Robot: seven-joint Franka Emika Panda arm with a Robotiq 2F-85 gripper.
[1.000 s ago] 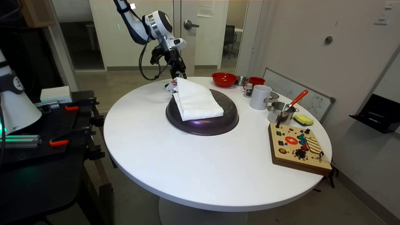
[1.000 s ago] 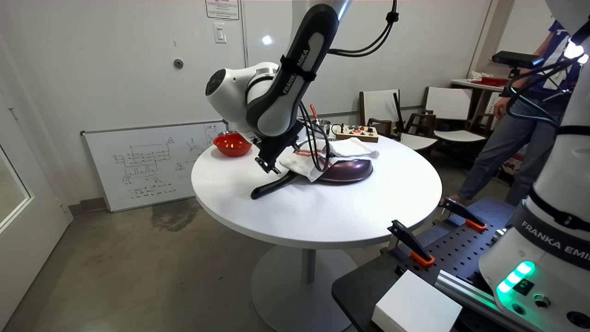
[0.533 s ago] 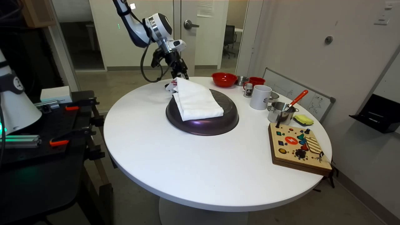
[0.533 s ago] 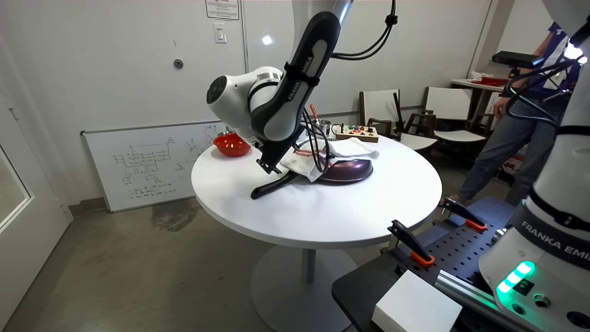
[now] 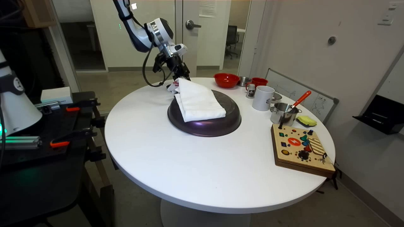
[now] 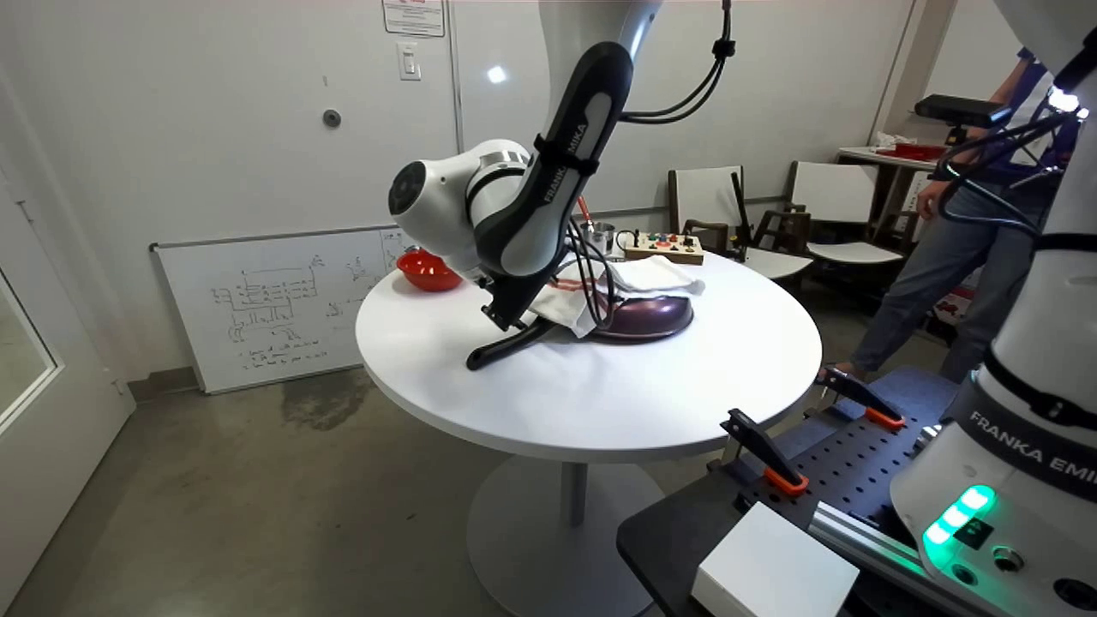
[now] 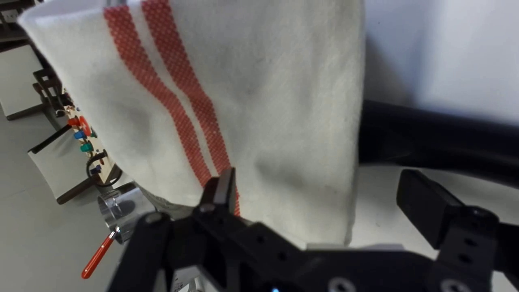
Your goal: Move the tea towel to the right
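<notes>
One tea towel [image 5: 202,102], long axis along pan handle [image 7: 442,142], striped end toward wide-spread, empty gripper [image 7: 318,184].

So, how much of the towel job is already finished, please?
Done: apparently the approach, since the jaws stand near the striped end of the towel. Under way: probably lining up the grip, as the jaws are open. Left: gripping, moving it right and releasing; it lies over the upturned pan.
</notes>
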